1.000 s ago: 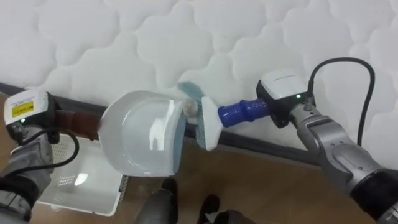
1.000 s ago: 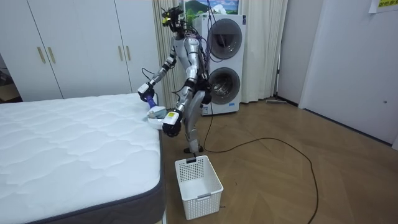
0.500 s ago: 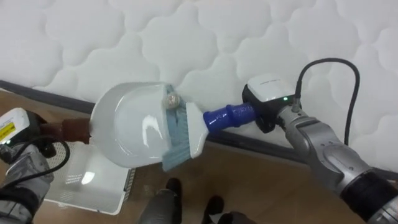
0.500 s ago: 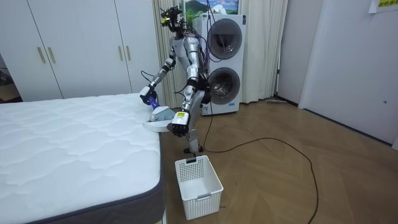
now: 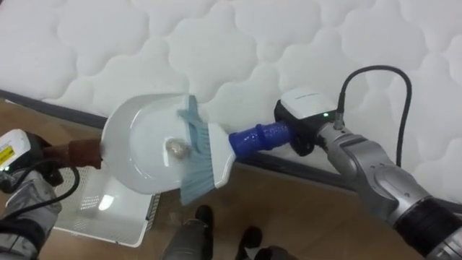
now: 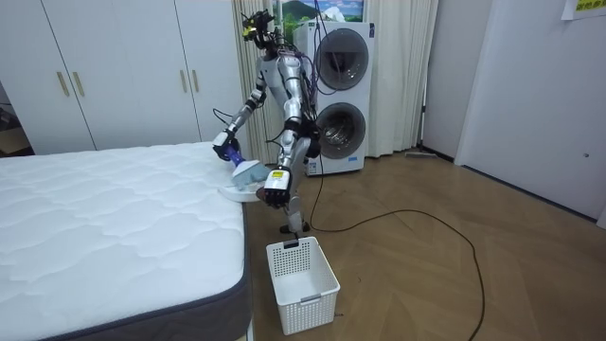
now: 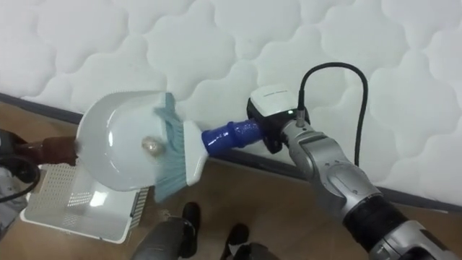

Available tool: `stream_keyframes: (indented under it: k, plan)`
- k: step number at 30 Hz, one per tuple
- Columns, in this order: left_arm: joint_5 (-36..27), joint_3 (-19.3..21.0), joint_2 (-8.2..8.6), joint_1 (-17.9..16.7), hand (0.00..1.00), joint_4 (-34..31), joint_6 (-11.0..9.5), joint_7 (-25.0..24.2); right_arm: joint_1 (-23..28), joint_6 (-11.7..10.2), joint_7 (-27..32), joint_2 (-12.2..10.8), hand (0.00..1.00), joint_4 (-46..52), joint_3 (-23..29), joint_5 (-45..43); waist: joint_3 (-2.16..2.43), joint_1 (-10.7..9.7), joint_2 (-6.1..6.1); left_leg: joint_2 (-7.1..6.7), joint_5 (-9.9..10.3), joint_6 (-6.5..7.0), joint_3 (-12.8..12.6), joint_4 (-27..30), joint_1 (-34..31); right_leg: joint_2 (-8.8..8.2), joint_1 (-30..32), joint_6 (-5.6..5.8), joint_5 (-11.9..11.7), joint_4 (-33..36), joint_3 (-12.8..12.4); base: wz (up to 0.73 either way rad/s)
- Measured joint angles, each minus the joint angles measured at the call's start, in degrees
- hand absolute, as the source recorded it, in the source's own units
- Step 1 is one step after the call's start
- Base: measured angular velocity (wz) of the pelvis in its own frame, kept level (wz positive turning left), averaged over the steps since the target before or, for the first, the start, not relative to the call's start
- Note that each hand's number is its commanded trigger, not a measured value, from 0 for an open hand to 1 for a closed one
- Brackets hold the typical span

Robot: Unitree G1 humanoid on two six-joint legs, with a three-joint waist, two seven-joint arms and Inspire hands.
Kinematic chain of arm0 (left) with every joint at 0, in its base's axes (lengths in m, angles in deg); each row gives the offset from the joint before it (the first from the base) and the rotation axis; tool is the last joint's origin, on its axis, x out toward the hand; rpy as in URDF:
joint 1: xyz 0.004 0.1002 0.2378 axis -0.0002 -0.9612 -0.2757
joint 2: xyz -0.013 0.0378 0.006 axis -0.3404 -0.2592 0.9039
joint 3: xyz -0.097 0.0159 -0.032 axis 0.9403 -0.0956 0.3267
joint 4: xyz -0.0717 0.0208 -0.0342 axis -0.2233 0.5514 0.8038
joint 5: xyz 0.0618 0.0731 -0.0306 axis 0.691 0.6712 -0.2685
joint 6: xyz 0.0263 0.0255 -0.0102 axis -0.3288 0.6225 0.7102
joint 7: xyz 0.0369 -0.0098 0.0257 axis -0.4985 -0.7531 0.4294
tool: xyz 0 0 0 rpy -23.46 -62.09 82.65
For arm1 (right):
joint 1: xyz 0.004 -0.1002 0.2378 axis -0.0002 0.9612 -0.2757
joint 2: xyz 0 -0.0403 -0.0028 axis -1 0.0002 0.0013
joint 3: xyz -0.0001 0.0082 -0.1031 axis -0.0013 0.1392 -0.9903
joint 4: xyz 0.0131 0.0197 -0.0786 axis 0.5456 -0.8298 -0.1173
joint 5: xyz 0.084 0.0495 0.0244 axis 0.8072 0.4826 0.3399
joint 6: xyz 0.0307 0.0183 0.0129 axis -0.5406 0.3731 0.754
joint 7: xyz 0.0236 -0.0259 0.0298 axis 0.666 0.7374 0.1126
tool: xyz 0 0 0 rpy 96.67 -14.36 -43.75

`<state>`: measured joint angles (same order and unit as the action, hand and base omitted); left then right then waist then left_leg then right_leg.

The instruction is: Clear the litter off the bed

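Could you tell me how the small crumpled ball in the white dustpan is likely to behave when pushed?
The small crumpled ball probably weighs little and rolls readily: it is roundish and lies loose on the glossy white dustpan. The pale bristles of the blue-handled brush beside it look soft and may flex round it.

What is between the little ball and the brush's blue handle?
The brush's head, pale bristles on a white block, lies between the ball in the dustpan and the blue handle, seen in both eye views.
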<state>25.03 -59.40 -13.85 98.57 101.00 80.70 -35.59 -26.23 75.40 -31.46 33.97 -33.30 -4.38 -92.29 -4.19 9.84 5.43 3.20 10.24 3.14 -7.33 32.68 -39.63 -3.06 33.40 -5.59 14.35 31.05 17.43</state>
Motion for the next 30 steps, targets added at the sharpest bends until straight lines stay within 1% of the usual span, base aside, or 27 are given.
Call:
stream_keyframes:
  k: [2, 3, 4, 7, 10, 14, 16, 20, 24, 26, 27, 29, 30]
  plan:
    - [0.0, 0.0, 0.08, 0.0, 1.00, 0.1, 0.0, 0.0, -0.1, -1.4, -0.5, -0.6, 1.00, 1.0, -0.2, 0.2, 0.00, 0.0, 0.00, -0.06, 0.0, -0.01, 0.0, 0.1, -0.2, -0.13, 0.3, -0.04, 0.2, 0.3, 0.0, 0.02]
    - [0.0, 0.0, 0.24, 0.0, 1.00, 0.2, 0.0, 0.0, -0.1, -1.9, -0.8, -1.5, 1.00, 1.0, -0.2, 0.2, -0.01, 0.0, -0.02, -0.14, 0.0, -0.01, 0.0, 0.1, -0.2, -0.30, 0.3, -0.06, 0.4, 0.6, 0.1, 0.06]
    - [0.0, 0.0, 0.37, 0.0, 1.00, 0.2, 0.0, 0.0, -0.3, -2.2, -0.8, -2.0, 1.00, 1.0, -0.6, 0.4, -0.06, 0.0, -0.09, -0.25, 0.0, -0.01, 0.1, 0.1, -0.2, -0.40, 0.4, -0.03, 0.5, 0.9, 0.1, 0.06]
    - [-0.1, 0.0, 0.52, 0.1, 1.00, 0.2, -0.2, 0.0, -1.5, -3.0, -1.1, -2.4, 1.00, 1.0, -1.8, 0.6, -0.08, -0.1, -0.52, -0.47, 0.0, -0.02, 0.2, 0.2, -0.5, -0.73, 0.8, -0.05, 0.8, 1.3, 0.3, 0.05]
    - [-0.2, 0.0, 1.22, 0.3, 1.00, 0.2, -0.4, 0.4, -2.1, -3.2, -1.1, -2.5, 1.00, 1.0, -1.8, 1.2, -0.06, -0.1, -0.87, -0.81, 0.0, 0.00, 0.6, 0.4, -0.7, -1.03, 0.9, 0.09, 1.0, 1.8, 0.5, 0.08]
    - [-0.2, 0.1, 2.48, 0.2, 1.00, 0.3, -0.4, 0.5, -2.5, -3.4, -1.1, -3.0, 1.00, 1.0, -1.8, 2.2, -0.06, -0.1, -0.87, -0.81, 0.0, 0.00, 0.6, 0.4, -0.7, -1.03, 0.8, 0.11, 1.0, 1.7, 0.5, 0.00]
    - [-0.2, 0.1, 2.85, 0.2, 1.00, 0.3, -0.9, 0.7, -2.5, -3.7, -1.1, -3.3, 1.00, 1.0, -1.8, 3.0, -0.06, -0.3, -0.87, -0.80, 0.0, 0.00, 0.7, 0.5, -0.7, -1.03, 0.8, 0.11, 1.0, 1.8, 0.5, 0.00]
    - [-0.3, 0.1, 2.88, 0.2, 1.00, 0.4, -1.2, 1.3, -2.5, -3.8, -0.9, -3.2, 1.00, 0.8, -1.7, 3.5, -0.06, -1.4, -0.86, -0.87, 0.0, 0.01, 0.8, 0.7, -0.6, -1.06, 0.6, 0.13, 1.1, 1.9, 0.6, 0.01]
    - [-0.7, 0.1, 2.88, 0.2, 1.00, -0.1, -1.4, 1.4, -2.1, -4.7, 1.3, -2.8, 1.00, -0.3, -1.6, 3.8, -0.05, -2.3, -0.84, -0.99, 0.0, 0.04, 0.8, 1.0, -0.6, -1.26, 0.6, 0.16, 1.2, 2.5, 0.5, 0.02]
    - [-0.7, 0.1, 2.88, 0.2, 1.00, -0.7, -1.5, 1.4, -2.0, -5.6, 2.3, -2.4, 1.00, -1.8, -1.4, 4.2, -0.04, -2.9, -0.83, -1.31, 0.0, 0.06, 1.2, 1.2, -0.5, -1.59, 0.6, 0.18, 1.6, 3.2, 0.7, 0.13]
    - [-0.7, 0.1, 2.92, 0.0, 1.00, -1.3, -1.5, 1.4, -1.8, -6.0, 2.7, -2.0, 1.00, -2.6, -1.2, 4.2, -0.03, -3.5, -0.81, -1.75, 0.0, 0.13, 1.3, 1.2, -0.2, -2.06, 0.5, 0.35, 2.1, 4.0, 0.7, 0.16]
    - [-0.7, 0.1, 3.09, -0.6, 1.00, -1.9, -1.8, 1.4, -0.9, -6.3, 2.9, -0.7, 1.00, -2.7, -0.7, 4.4, -0.01, -3.8, -0.78, -2.26, 0.0, 0.18, 1.2, 1.0, 0.7, -2.83, 0.0, 0.45, 2.6, 4.8, 0.8, 0.11]
    - [-0.7, 0.1, 3.08, -0.7, 1.00, -2.3, -1.8, 1.4, 0.4, -6.7, 3.4, 0.0, 1.00, -2.8, 0.7, 5.5, -0.01, -3.8, -0.78, -2.39, 0.0, 0.18, 1.3, 0.8, 1.2, -2.90, -0.6, 0.52, 2.7, 4.7, 0.8, 0.04]
